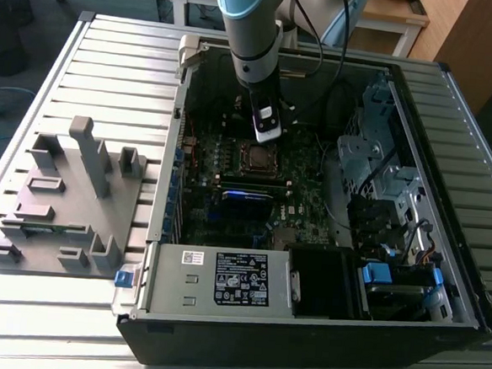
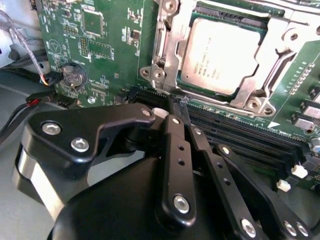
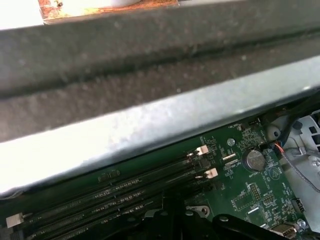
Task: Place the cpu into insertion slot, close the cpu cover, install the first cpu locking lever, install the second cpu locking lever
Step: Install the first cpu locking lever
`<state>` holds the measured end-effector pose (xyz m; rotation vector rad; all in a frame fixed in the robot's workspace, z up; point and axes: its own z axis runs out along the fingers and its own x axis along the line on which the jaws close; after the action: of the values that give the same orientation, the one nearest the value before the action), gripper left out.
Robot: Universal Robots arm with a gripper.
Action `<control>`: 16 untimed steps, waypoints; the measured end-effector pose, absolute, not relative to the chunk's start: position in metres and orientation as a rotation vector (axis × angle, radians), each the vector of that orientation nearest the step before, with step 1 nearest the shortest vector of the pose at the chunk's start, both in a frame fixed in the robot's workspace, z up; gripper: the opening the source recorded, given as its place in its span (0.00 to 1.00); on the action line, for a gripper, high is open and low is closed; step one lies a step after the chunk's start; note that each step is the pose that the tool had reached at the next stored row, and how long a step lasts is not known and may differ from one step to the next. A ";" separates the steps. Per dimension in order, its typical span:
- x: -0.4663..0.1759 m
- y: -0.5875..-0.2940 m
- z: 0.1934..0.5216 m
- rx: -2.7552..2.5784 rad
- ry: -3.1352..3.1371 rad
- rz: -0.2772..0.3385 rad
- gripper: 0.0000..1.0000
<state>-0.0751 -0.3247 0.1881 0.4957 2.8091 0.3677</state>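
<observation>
Alt text: the end effector [image 2: 179,104], its 2 fingers pressed together and holding nothing, hovers over the memory slots [image 2: 240,135] just beside the insertion slot [image 2: 152,72], where the cpu [image 2: 225,55] sits framed by the cpu cover [image 2: 167,45]; a sideways slip would probably scrape the circuit board [image 2: 100,45].

The cpu [image 2: 222,52] is showing a dull, matt silver-grey metal top. The cpu cover [image 2: 169,47] framing it is gleaming as smooth, bare silvery metal. The circuit board [image 2: 100,50] is shining glossy green. The hand [image 2: 179,102] is looking smooth and black with a soft sheen, its screws bright metal. In the exterior view, the table [image 1: 111,57] is appearing as ribbed pale grey metal, and a moulded fixture [image 1: 68,197] on it is looking like matt grey plastic.
</observation>
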 end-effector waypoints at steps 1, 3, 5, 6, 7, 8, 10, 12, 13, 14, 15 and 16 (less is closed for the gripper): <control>-0.075 -0.325 0.188 0.496 2.809 0.368 0.10; -0.075 -0.325 0.188 0.496 2.809 0.368 0.10; -0.075 -0.326 0.188 0.496 2.809 0.369 0.10; -0.075 -0.326 0.188 0.496 2.809 0.369 0.10; -0.075 -0.326 0.188 0.496 2.809 0.369 0.10; -0.075 -0.326 0.188 0.496 2.809 0.369 0.10; -0.075 -0.327 0.188 0.496 2.809 0.369 0.10; -0.075 -0.327 0.188 0.496 2.809 0.370 0.10; -0.075 -0.327 0.188 0.496 2.809 0.370 0.10; -0.075 -0.327 0.188 0.496 2.809 0.370 0.10; -0.075 -0.327 0.188 0.496 2.809 0.370 0.10; -0.075 -0.327 0.187 0.496 2.809 0.370 0.10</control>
<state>-0.0752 -0.3272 0.1874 0.4964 2.8089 0.3695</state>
